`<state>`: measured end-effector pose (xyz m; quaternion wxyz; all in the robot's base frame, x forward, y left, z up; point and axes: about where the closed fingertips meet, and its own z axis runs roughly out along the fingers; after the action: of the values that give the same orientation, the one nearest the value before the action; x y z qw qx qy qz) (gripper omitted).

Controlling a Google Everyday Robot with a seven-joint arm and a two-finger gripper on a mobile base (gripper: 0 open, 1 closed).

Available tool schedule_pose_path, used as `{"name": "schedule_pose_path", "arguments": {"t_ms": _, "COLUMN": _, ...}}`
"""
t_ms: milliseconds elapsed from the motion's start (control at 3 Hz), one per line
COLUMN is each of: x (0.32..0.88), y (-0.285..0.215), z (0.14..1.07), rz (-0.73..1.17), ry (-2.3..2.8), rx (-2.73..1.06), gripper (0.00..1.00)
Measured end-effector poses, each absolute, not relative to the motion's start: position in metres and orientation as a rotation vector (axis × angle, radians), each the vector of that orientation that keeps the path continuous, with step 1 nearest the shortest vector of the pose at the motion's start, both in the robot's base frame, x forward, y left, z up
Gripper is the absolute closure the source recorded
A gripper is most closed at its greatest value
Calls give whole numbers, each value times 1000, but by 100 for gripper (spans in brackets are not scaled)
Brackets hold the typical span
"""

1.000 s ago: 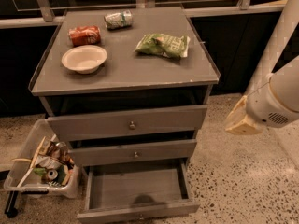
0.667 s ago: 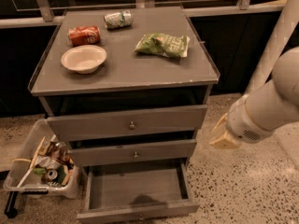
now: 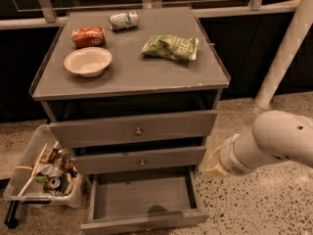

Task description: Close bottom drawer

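Note:
The bottom drawer (image 3: 142, 197) of the grey cabinet is pulled out toward me, its shallow box open and empty, its slim front (image 3: 146, 223) at the lower edge of the view. The middle drawer (image 3: 139, 159) and the top drawer (image 3: 134, 129) above it are pushed in. My white arm (image 3: 274, 143) reaches in from the right. My gripper (image 3: 214, 163) is at its tan tip, just right of the cabinet's front corner, level with the middle drawer and above the open drawer's right side.
On the cabinet top (image 3: 132, 77) lie a red can (image 3: 88, 36), a crushed silver can (image 3: 123, 20), a beige bowl (image 3: 88, 61) and a green chip bag (image 3: 170, 47). A clear bin of clutter (image 3: 44, 173) stands on the floor at the left. A white post (image 3: 286, 48) rises at the right.
My arm has swung left and down, bringing the gripper from the far right toward the cabinet's right front corner. The drawers have not moved.

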<state>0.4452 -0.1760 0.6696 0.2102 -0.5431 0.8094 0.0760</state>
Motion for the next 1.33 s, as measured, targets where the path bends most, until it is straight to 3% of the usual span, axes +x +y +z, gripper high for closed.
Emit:
{"name": "schedule_pose_path", "arguments": {"t_ms": 667, "x": 445, "y": -174, "z": 662, "rz": 244, "ry": 2260, "rx": -1501, "gripper": 100}}
{"name": "schedule_pose_path", "arguments": {"t_ms": 1333, "x": 449, "y": -174, "z": 573, "rz": 362, "ry": 2204, "rx": -1338, "gripper": 100}}
